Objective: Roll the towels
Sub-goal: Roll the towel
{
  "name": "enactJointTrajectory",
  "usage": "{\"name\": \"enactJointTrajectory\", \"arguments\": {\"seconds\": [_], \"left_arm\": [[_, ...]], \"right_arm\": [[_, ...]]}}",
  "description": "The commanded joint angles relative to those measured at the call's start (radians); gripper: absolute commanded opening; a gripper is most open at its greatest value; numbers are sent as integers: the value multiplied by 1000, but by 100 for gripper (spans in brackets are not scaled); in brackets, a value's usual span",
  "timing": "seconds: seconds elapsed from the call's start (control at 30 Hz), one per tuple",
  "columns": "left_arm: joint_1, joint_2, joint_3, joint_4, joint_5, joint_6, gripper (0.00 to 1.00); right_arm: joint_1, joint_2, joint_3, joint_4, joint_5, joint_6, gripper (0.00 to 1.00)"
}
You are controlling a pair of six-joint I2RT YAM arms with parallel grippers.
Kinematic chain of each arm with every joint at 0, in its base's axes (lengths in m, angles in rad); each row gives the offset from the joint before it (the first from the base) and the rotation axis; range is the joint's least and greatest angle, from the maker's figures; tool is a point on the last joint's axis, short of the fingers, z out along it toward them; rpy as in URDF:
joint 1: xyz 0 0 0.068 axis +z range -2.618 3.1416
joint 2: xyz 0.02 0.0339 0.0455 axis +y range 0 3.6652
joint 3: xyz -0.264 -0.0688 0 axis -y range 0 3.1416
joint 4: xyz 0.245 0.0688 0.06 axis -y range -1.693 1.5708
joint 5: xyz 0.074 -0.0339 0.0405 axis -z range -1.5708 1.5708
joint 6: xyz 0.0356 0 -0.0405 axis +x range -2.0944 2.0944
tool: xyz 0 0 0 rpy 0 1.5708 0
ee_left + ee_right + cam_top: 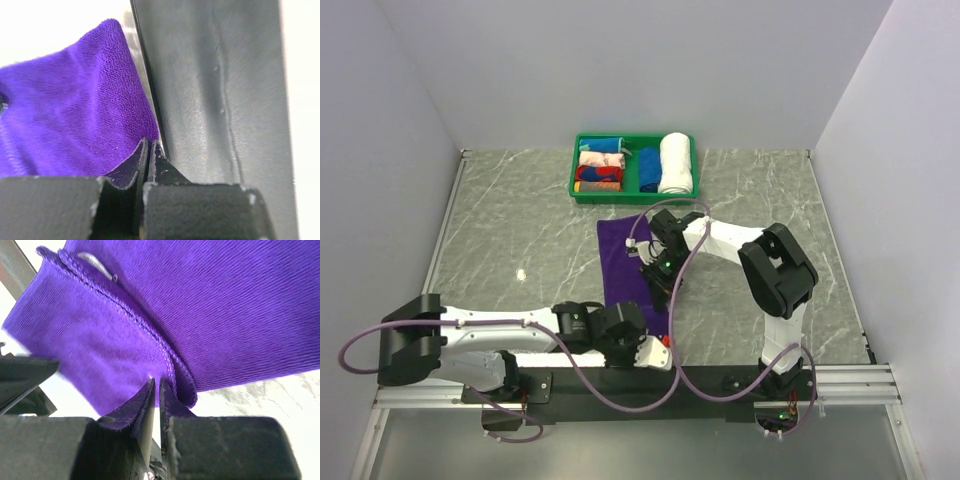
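Note:
The deep-purple towel (620, 262) lies lengthwise on the marble table, running from below the green tray toward the arm bases. My left gripper (656, 348) is at the towel's near edge. In the left wrist view its jaws (149, 144) are shut, with the purple cloth (65, 110) meeting their tips. My right gripper (653, 272) is on the towel's right edge at mid-length. In the right wrist view it (159, 382) pinches a folded, stitched edge of the towel (225, 315), and the cloth is lifted off the table there.
A green tray (634, 197) at the back holds a rolled white towel (675, 163), a blue towel (648, 170) and several colourful rolls (600, 165). The black mounting bar (215, 100) lies right beside my left gripper. Grey walls surround the table.

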Motion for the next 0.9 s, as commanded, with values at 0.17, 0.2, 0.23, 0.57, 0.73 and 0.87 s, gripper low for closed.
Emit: {"name": "enactJointTrajectory", "arguments": {"seconds": [0.17,0.2,0.23,0.57,0.73,0.87], "left_arm": [[165,-27,143,-109,228,-27,1],[195,-24,148,-115,244,-27,0],[214,-16,156,-119,254,-30,0],[409,56,205,-125,266,43,0],[490,114,219,-102,260,91,0],[509,157,217,-53,238,111,1]], "right_arm": [[-29,-27,43,1,-13,5,15],[-37,-20,48,-5,-25,4,15],[-43,-8,60,-11,-31,4,16],[-124,-13,120,-63,-44,-6,28],[-177,1,144,-100,-76,-12,35],[-192,12,155,-114,-80,-15,37]]}}
